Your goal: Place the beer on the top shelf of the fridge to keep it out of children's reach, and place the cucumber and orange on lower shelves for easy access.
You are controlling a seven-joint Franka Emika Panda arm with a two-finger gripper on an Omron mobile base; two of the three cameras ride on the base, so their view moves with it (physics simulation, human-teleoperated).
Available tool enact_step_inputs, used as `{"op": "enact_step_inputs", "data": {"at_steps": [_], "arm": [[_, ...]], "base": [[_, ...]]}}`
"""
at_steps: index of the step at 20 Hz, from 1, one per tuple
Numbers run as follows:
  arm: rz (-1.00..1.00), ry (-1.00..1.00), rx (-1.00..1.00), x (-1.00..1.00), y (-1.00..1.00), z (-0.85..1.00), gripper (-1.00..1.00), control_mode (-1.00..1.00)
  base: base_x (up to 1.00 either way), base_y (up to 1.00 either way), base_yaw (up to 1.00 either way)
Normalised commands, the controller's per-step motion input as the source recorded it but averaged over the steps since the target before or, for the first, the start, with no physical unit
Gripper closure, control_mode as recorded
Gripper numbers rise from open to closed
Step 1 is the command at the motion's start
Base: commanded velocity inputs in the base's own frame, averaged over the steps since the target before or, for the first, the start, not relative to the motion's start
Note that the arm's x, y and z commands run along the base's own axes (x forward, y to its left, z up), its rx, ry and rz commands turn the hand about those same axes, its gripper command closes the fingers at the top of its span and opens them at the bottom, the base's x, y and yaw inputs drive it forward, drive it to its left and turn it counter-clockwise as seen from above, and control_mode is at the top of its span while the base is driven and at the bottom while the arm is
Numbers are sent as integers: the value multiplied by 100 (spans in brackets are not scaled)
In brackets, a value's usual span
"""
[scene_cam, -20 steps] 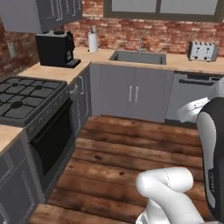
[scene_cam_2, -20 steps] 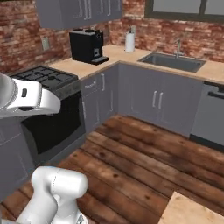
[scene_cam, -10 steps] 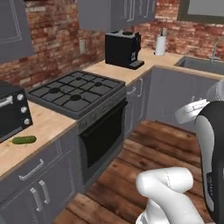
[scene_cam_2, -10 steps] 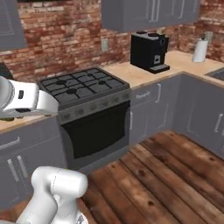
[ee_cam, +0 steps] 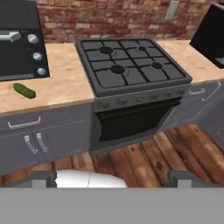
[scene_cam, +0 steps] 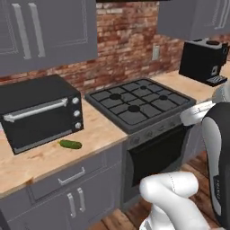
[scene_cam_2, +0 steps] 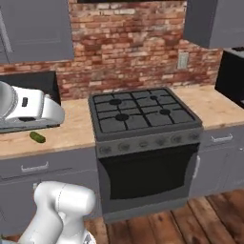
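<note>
Brick wall [scene_cam_2: 128,43] backs a wooden bench [scene_cam: 94,130] with grey cabinets above and below. On the bench lies the cucumber [scene_cam: 70,144], flat on the wood just in front of the black countertop oven [scene_cam: 38,110], near its right end. To the right of that stands a gas stove [scene_cam_2: 143,112] with its oven door below, and farther right a black coffee machine [scene_cam: 204,60]. Held up off the wood floor [ee_cam: 144,159], the claw [ee_cam: 113,177] is released, its tips wide apart with nothing between them.
</note>
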Motion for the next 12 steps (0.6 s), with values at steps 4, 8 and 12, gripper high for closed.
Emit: {"op": "enact_step_inputs", "data": {"at_steps": [4,8,12], "arm": [[0,0,0,0,0,0,-100,100],[0,0,0,0,0,0,-100,100],[0,0,0,0,0,0,-100,100]], "base": [[54,8,64],[53,13,61],[54,10,56]]}}
